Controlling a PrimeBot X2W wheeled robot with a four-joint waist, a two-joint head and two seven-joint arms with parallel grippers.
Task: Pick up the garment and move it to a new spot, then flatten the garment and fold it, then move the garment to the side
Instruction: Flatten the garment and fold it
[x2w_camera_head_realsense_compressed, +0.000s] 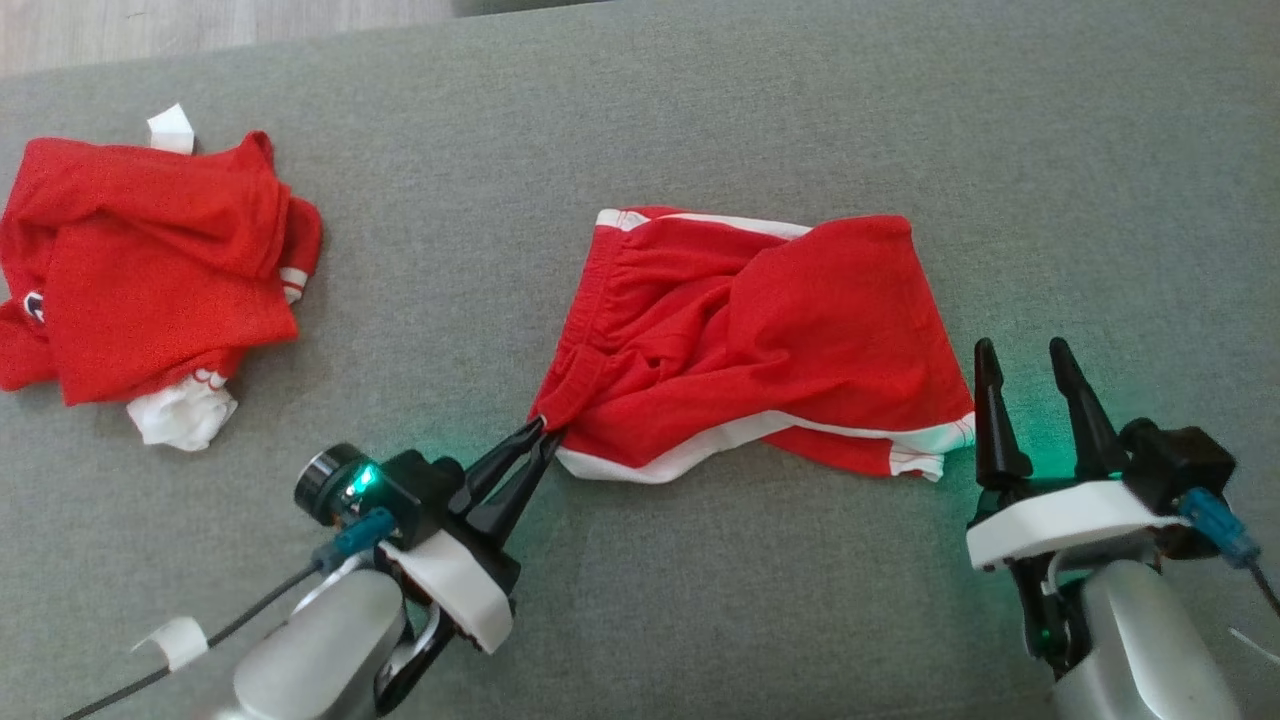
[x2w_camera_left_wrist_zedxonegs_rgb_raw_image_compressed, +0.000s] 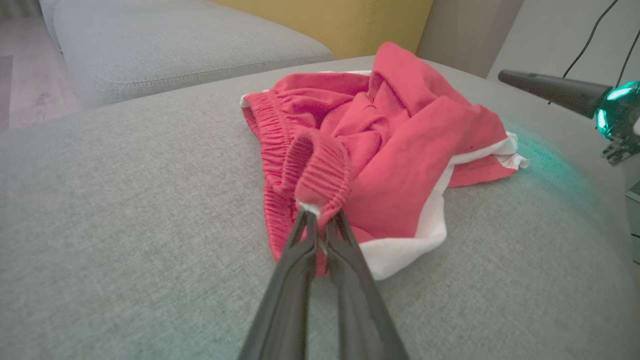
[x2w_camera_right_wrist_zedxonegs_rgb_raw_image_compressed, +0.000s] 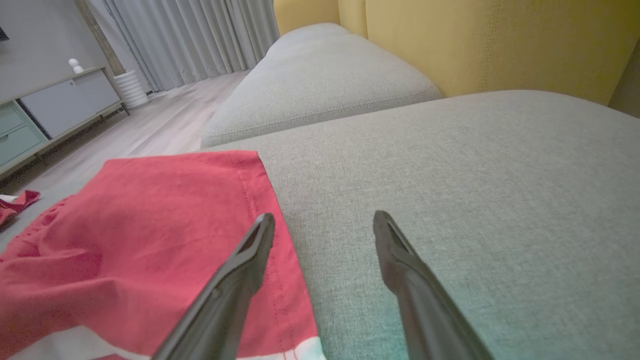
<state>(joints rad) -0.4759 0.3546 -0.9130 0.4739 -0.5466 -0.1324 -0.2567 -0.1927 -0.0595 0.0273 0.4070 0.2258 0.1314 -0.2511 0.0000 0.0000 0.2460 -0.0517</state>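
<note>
1. Grey cushion (x2w_camera_head_realsense_compressed: 700, 100): the work surface, spanning the head view.

2. Garment (x2w_camera_head_realsense_compressed: 780, 330): red shorts with white trim, rumpled and twisted, lying on the cushion at centre frame. We read its long axis as running left to right across the frame, with the elastic waistband at the left end and the leg hems at the right. It is not yet flattened.

3. Second red garment (x2w_camera_head_realsense_compressed: 150, 270): bunched at the upper left, well apart from the shorts.

4. Left gripper (x2w_camera_head_realsense_compressed: 540, 435): at lower centre-left, fingers clenched on the waistband's lower-left corner; the left wrist view shows the ribbed band pinched at the tips. The garment extends up and to the right from it.

5. Right gripper (x2w_camera_head_realsense_compressed: 1022, 348): at the lower right, jaws spread and holding nothing, just beside the white-trimmed hem corner. It is the nearer arm to that end. We judge that spreading the cloth turns on this arm taking the right hem opposite the left grip.

6. White tag (x2w_camera_head_realsense_compressed: 170, 128): at the upper left, touching the second garment.
</note>
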